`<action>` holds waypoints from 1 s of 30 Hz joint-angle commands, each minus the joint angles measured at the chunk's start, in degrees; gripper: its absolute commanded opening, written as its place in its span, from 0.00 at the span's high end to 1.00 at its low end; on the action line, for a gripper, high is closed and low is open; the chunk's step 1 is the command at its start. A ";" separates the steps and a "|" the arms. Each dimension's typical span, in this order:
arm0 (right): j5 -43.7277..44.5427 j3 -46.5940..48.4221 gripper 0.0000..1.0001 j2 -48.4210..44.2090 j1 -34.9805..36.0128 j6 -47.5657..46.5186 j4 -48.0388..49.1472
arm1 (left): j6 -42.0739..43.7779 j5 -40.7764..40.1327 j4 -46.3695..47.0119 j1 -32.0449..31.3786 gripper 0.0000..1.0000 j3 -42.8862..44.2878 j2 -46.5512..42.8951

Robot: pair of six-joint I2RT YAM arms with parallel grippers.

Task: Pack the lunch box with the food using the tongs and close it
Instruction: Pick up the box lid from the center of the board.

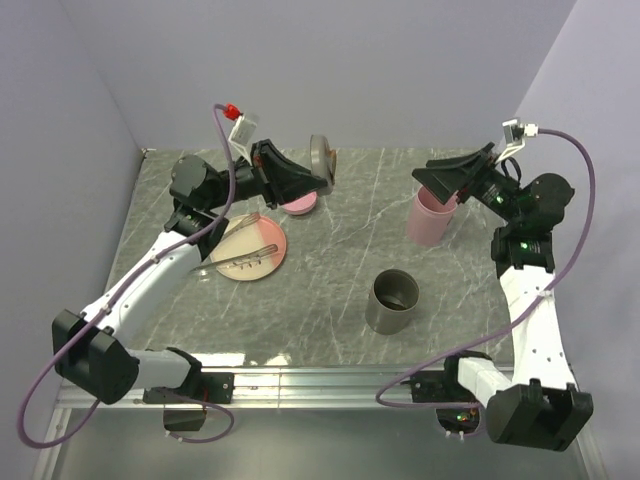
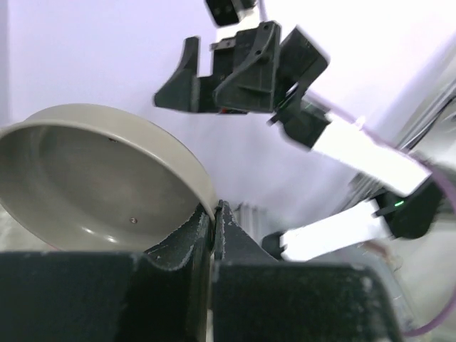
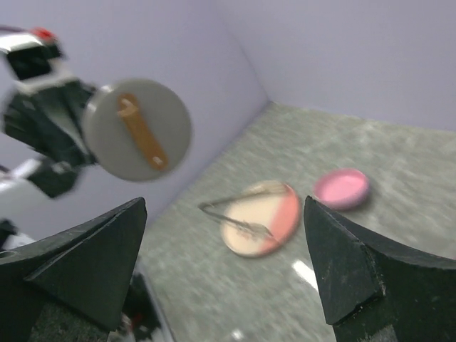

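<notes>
My left gripper [image 1: 318,180] is raised over the back of the table, shut on the rim of a round grey lid [image 1: 322,155] with a brown strap. In the left wrist view the lid [image 2: 92,178] is pinched at its edge between the fingers of that gripper [image 2: 214,217]. My right gripper [image 1: 452,180] stands open high above the table, well clear of a pink tub [image 1: 431,220], holding nothing. The grey lunch box tub [image 1: 393,300] stands near the middle front. The tongs [image 1: 240,258] lie across a cream-and-pink plate [image 1: 268,240]. The food does not show in any view.
A pink lid [image 1: 300,203] lies flat beside the plate, below the raised grey lid. The right wrist view shows the plate [image 3: 281,221], the tongs [image 3: 239,221], the pink lid [image 3: 342,189] and the held grey lid [image 3: 139,128]. Walls close in at the left, back and right.
</notes>
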 commanded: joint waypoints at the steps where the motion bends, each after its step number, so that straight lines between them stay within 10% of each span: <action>1: 3.50 -0.55 0.03 2.42 2.74 16.96 21.02 | -17.02 -2.26 16.40 0.00 1.00 2.19 1.56; 16: 10.27 13.50 0.18 21.23 20.06 25.78 29.85 | -30.74 -12.72 15.26 4.74 1.00 5.18 3.85; 30: 7.55 24.15 0.32 26.77 30.52 10.93 18.69 | -30.84 -9.13 18.33 3.52 1.00 2.55 4.29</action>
